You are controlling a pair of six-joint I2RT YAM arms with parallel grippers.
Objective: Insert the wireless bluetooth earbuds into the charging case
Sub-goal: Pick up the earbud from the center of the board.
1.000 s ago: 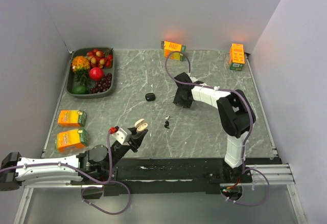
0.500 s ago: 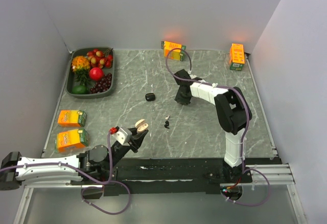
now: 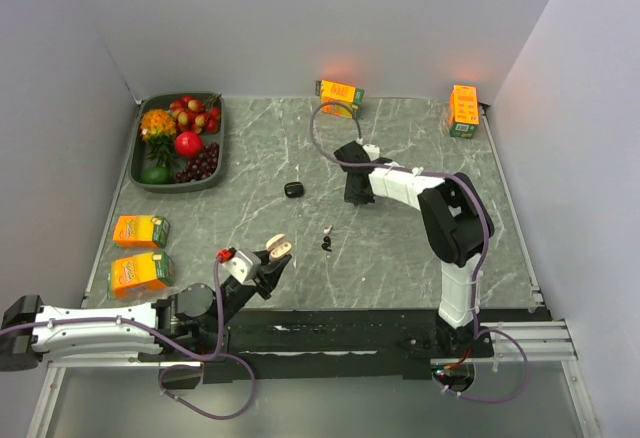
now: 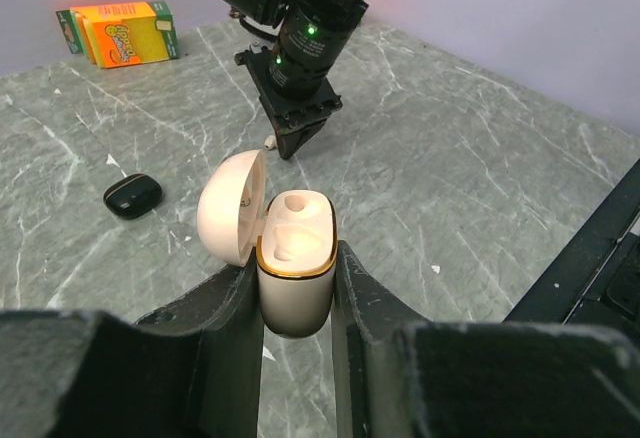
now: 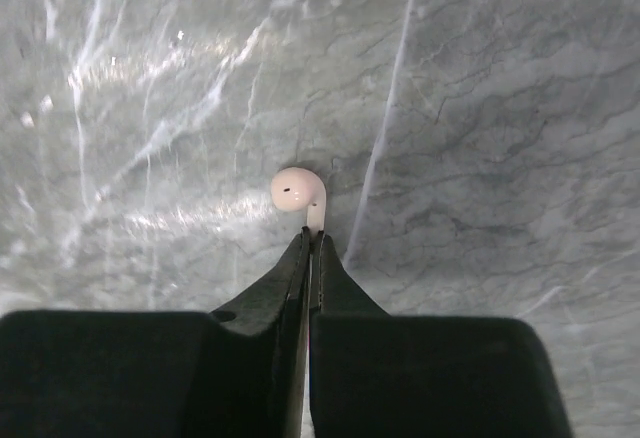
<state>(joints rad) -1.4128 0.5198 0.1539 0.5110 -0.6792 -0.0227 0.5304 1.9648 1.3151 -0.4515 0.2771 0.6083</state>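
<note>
My left gripper (image 4: 296, 293) is shut on the white charging case (image 4: 296, 258), held upright near the table's front with its lid (image 4: 230, 210) swung open and both sockets bare. In the top view the case (image 3: 279, 248) sits at that gripper's (image 3: 270, 258) tip. My right gripper (image 5: 313, 240) is shut on the stem of a white earbud (image 5: 298, 190), whose round head sticks out past the fingertips just above the marble. Mid-table, the right gripper (image 3: 352, 196) points down. Another whitish earbud (image 3: 327, 228) and a black earbud (image 3: 326, 245) lie between the two arms.
A closed black case (image 3: 292, 189) lies left of the right gripper. A dark fruit tray (image 3: 146, 179) fills the back left. Two orange boxes lie at the left edge, with two more boxes (image 3: 340, 95) (image 3: 463, 110) along the back.
My right gripper's jaws have gone from open to shut, pinching the white earbud's stem, and its wrist has shifted slightly. The left arm and case have not moved.
</note>
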